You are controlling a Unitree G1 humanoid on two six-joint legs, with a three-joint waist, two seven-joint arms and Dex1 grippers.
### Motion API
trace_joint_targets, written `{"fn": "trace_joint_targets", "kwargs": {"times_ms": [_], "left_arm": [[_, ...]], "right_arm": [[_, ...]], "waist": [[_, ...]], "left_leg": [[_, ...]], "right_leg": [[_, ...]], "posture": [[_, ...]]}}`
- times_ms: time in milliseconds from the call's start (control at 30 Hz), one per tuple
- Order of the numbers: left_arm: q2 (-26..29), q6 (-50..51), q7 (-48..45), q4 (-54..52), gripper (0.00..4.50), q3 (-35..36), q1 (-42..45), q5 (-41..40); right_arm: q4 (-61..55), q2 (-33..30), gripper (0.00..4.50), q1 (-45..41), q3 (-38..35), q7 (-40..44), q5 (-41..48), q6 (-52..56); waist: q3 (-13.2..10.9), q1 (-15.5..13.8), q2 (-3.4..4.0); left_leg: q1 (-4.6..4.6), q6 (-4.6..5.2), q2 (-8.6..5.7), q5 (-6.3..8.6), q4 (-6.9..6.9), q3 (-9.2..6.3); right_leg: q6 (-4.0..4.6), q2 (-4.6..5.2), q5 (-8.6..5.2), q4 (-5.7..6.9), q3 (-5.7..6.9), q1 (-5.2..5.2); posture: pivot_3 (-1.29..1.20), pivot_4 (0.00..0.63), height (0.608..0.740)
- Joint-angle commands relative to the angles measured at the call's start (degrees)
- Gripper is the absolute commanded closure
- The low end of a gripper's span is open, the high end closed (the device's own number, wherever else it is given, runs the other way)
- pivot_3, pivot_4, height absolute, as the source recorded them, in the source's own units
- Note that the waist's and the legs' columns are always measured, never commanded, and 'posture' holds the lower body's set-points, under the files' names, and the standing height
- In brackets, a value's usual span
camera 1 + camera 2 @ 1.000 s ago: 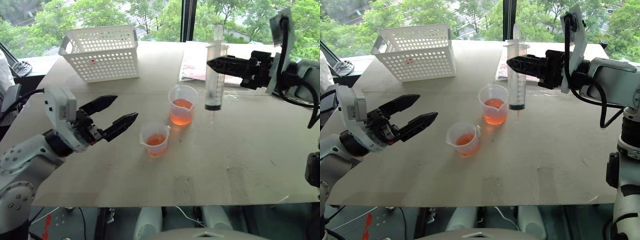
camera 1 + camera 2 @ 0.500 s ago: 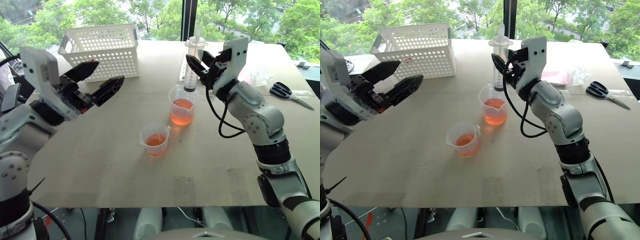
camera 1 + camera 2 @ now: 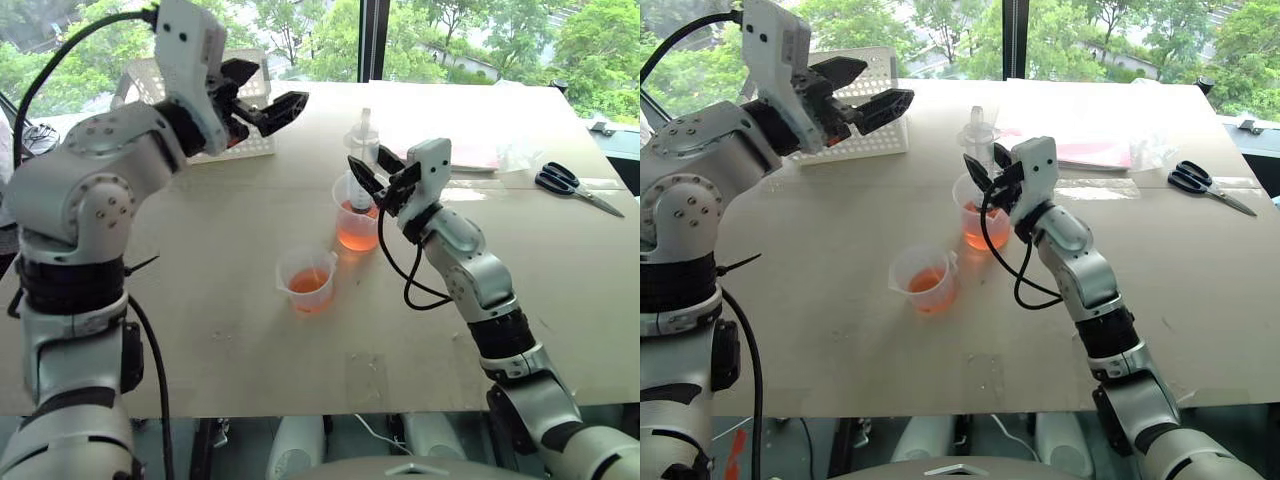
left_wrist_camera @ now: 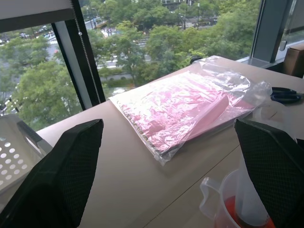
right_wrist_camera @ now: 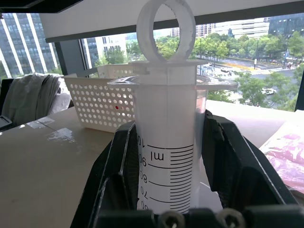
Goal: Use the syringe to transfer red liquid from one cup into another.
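The clear syringe stands upright with its lower end inside the taller cup, which holds red liquid. My right gripper is shut on the syringe barrel just under the flange; the right wrist view shows the printed scale of the syringe between black fingers. The shorter cup stands nearer and to the left, also with red liquid in it. My left gripper is open and empty, raised above the table to the far left of the cups, pointing toward the syringe.
A white perforated basket sits at the far left, partly behind my left arm. A pink packet in a clear bag lies beyond the cups. Scissors lie at the far right.
My right gripper moved left and down, lowering the syringe into the taller cup. My left arm rose and swung forward and to the right, its gripper staying open.
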State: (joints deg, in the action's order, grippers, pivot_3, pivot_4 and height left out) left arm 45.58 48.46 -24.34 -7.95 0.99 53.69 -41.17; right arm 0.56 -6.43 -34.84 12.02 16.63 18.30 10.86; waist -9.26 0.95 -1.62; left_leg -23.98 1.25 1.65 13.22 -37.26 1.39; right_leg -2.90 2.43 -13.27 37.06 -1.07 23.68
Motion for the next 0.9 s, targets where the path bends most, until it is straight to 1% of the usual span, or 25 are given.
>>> {"fn": "trace_joint_targets", "kwargs": {"times_ms": [33,167,333,567,700,767,833,900], "left_arm": [[-0.4,-1.0,-4.8,1.8,0.0,-1.7,3.0,3.0],[-1.9,-3.8,-10.7,4.0,0.0,-4.9,3.2,6.8],[-4.0,-7.7,-16.2,7.0,0.0,-6.8,3.2,11.3],[-9.0,-15.0,-21.5,16.3,0.0,-9.1,6.9,17.9],[-12.1,-18.6,-24.1,21.1,0.0,-8.9,9.1,20.2],[-13.1,-19.8,-25.7,22.6,0.52,-8.7,9.9,20.9],[-13.6,-20.8,-27.6,23.6,1.2,-8.8,10.1,21.7],[-14.2,-21.6,-29.4,24.3,2.21,-8.6,10.0,22.1]], "right_arm": [[-1.5,1.0,3.04,0.1,-1.0,1.5,-0.9,-1.9],[-1.8,1.4,3.04,0.3,-1.4,3.0,-1.3,-1.6],[-2.6,1.8,3.04,-0.1,-2.1,5.2,-0.9,-1.2],[-2.4,1.8,3.04,-0.3,-2.2,8.7,-1.1,-1.5],[-1.7,1.3,3.04,-0.4,-2.1,9.8,-2.0,-1.5],[-1.2,1.3,3.04,-0.7,-2.3,10.1,-2.2,-1.4],[-0.6,1.3,3.04,-1.0,-2.6,10.4,-2.5,-1.5],[-0.1,1.3,3.04,-1.2,-2.8,10.7,-2.8,-1.7]], "waist": [[0.0,0.0,0.0],[0.0,0.0,0.01],[0.0,0.0,0.01],[0.0,-0.1,0.0],[0.0,-0.1,0.0],[0.0,-0.1,0.0],[0.0,-0.1,0.0],[0.0,0.0,0.0]], "left_leg": [[-0.02,0.0,0.0,0.0,0.01,0.0],[-0.01,0.02,0.0,0.01,0.0,-0.01],[-0.01,0.07,0.0,0.04,-0.03,-0.01],[-0.02,0.09,-0.02,0.05,-0.05,-0.01],[-0.02,0.09,-0.02,0.05,-0.05,0.0],[-0.02,0.09,-0.02,0.05,-0.05,-0.01],[-0.02,0.09,-0.02,0.05,-0.05,-0.01],[-0.02,0.09,-0.02,0.05,-0.05,0.0]], "right_leg": [[0.0,0.0,0.0,-0.02,0.01,0.0],[0.0,0.0,0.0,0.0,0.0,0.01],[0.0,0.0,0.0,0.03,0.01,0.0],[0.0,0.0,0.0,0.04,0.02,0.0],[0.0,0.0,0.0,0.04,0.02,0.0],[0.0,0.0,0.0,0.05,0.01,0.0],[0.0,0.0,0.0,0.05,0.02,0.0],[0.0,0.0,0.0,0.05,0.01,0.0]], "posture": [[0.0,0.15,0.74],[0.0,0.15,0.74],[0.0,0.15,0.74],[0.0,0.15,0.74],[0.0,0.15,0.74],[0.0,0.15,0.74],[0.0,0.15,0.74],[0.0,0.15,0.74]]}}
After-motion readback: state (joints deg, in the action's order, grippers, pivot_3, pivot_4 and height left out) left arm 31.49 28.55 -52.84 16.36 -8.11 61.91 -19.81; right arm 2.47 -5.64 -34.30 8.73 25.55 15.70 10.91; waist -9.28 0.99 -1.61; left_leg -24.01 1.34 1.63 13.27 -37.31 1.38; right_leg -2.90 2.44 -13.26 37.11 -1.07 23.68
